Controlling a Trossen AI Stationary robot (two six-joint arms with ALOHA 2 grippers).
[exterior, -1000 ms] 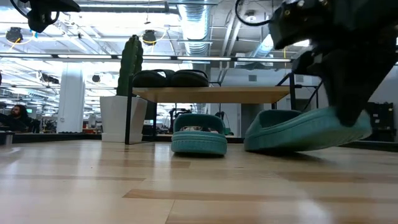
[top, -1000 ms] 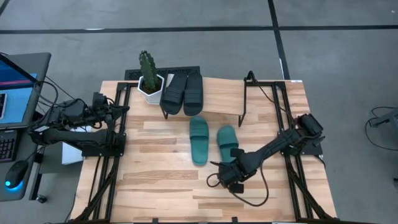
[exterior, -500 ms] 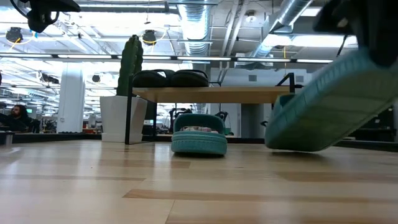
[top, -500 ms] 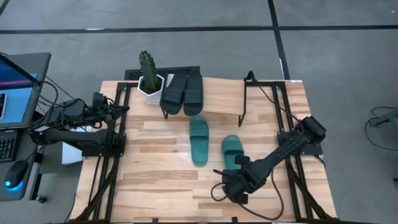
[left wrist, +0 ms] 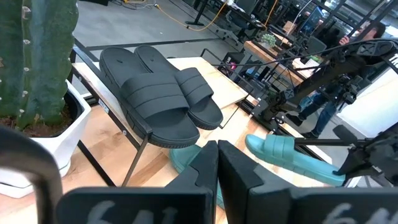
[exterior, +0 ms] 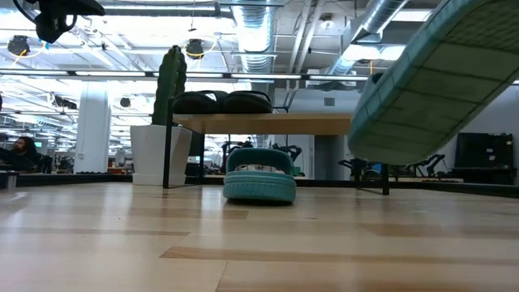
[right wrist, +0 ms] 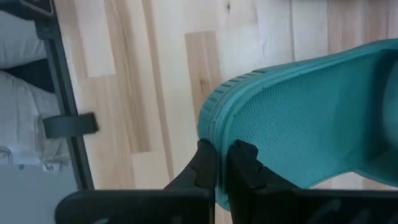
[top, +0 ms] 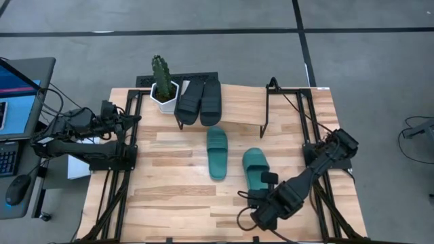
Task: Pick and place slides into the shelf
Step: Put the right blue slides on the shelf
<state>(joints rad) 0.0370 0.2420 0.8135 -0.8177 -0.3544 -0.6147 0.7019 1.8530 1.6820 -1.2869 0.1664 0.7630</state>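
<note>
Between the right gripper's [right wrist: 222, 163] jaws: teal slide's [right wrist: 311, 118] heel edge (lifted).

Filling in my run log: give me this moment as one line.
right gripper: shut on teal slide, lifted, tilted | left gripper: shut, idle | black slides: on shelf | other teal slide: on table

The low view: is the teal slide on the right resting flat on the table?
No, that teal slide hangs tilted in the air, clear above the table.
</note>
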